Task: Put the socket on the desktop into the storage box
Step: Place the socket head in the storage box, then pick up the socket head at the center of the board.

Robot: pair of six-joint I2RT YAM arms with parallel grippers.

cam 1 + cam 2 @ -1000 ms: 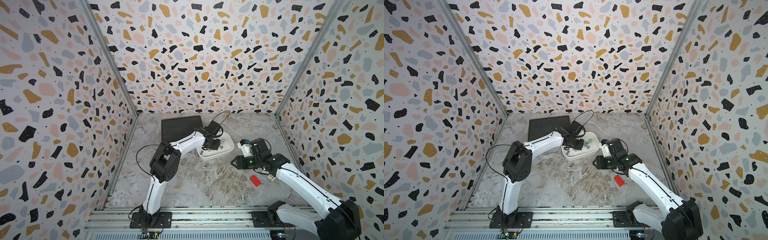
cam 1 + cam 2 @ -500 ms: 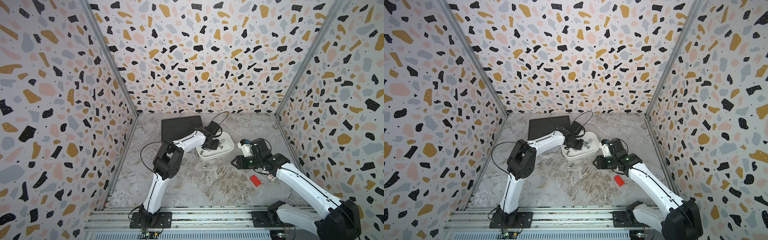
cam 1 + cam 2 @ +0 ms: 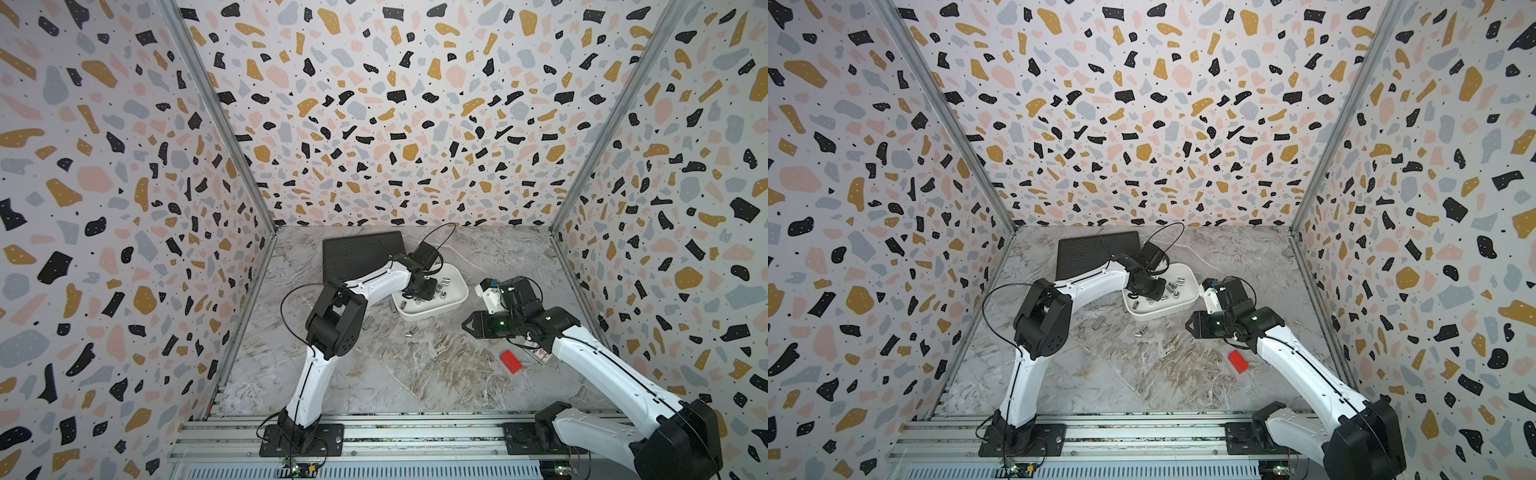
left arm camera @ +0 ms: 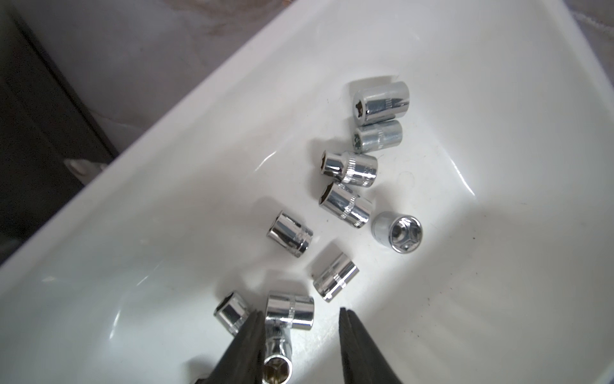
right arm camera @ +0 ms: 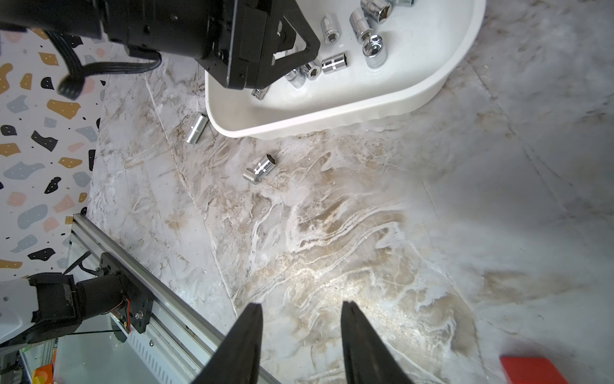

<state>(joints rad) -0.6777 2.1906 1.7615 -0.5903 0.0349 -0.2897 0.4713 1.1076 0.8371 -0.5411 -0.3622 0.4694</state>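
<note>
Left jaws newly apart over storage box, socket upright between; right jaws apart.

Left arm, right arm: white link shells, black joint housings. Thin black cable loops off left elbow. Green LED lit on right arm's black block. Right gripper: black fingers, tapered to points. Black base plates, screw heads visible.

Robot lab cell: terrazzo-print walls, marble desktop, aluminium rail.
</note>
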